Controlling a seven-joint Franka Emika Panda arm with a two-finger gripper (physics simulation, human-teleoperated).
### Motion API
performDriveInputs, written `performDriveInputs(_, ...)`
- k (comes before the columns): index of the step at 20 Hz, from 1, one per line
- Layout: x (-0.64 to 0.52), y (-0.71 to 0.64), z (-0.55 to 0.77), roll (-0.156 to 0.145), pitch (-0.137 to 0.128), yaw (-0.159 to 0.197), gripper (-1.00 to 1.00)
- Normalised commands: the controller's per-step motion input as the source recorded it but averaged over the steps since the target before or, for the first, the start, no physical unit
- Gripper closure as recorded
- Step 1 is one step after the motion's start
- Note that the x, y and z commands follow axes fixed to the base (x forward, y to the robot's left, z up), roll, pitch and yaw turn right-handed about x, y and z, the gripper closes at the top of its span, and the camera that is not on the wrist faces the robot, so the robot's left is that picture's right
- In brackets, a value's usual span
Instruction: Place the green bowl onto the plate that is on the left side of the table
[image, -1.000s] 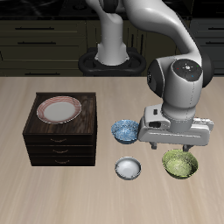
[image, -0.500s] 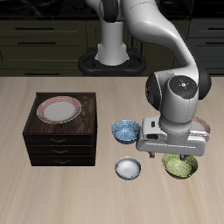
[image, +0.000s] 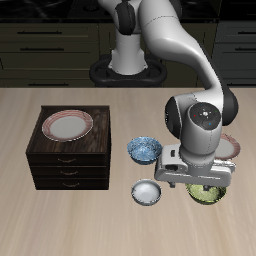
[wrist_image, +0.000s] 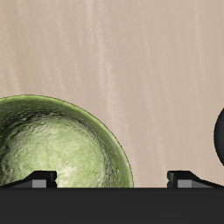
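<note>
Lowered gripper, over green bowl rim

exterior: front, above, wide | wrist: close, downward | shared: green bowl

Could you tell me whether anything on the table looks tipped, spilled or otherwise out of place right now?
Nothing stands out. The green bowl, blue bowl and white bowl all sit upright on the table, and one plate lies flat on the drawer cabinet. Nothing is spilled.
</note>
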Motion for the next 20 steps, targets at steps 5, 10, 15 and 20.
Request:
performDriveInputs(5, 0.02, -0.11, -0.38, -0.007, 0.067, -0.034, -1.0)
performDriveInputs(10, -0.12, 0.08, -0.15, 0.023, 0.004, 0.012, 1.0)
performDriveInputs(15, -0.15, 0.15, 0.11, 0.043, -0.016, -0.003, 1.0)
performDriveInputs(20, -0.1, 0.07, 0.18, 0.027, -0.026, 0.007, 1.0)
